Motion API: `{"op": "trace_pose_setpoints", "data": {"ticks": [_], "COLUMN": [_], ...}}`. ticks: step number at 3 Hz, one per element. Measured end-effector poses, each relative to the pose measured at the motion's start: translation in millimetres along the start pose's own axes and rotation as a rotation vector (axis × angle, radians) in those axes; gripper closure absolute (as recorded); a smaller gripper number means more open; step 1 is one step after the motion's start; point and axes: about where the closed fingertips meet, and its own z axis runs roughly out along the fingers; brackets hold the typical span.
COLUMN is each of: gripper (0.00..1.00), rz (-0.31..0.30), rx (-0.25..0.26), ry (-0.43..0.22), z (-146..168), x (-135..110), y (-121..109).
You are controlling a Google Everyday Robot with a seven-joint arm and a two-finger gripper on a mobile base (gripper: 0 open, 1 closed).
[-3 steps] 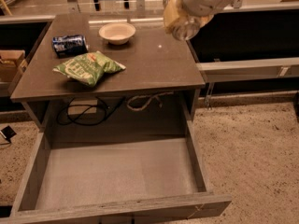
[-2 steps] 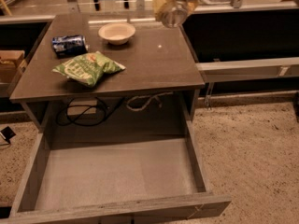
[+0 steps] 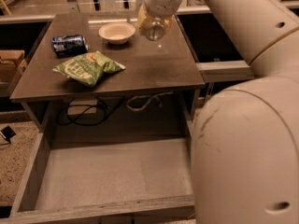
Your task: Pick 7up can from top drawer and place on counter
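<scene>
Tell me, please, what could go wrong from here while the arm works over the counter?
1. The gripper hangs above the far right part of the counter, close beside the bowl. A descent that drifts left might knock the bowl.
2. The top drawer stands pulled out, and the arm looms by its right side. A swing could bump it.

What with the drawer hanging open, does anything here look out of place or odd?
The top drawer stands pulled out with a black cable and a pale cord lying at its back. On the counter a dark blue can lies on its side. The gripper hangs above the counter's back edge, right of the bowl.
</scene>
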Motion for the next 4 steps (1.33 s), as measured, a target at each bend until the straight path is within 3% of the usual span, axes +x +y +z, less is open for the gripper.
{"op": "trace_pose_setpoints", "data": {"ticks": [1,2,4], "gripper": [0.97,0.74,0.28], "rz": [0.024,0.024,0.024], "rx": [-0.022,-0.022,-0.022], "ry": [0.060,0.080,0.080], "z": [49.9,69.6,70.3], "x": [1.8,4.3,4.4], "y": [-7.0,-10.8,-10.7]}}
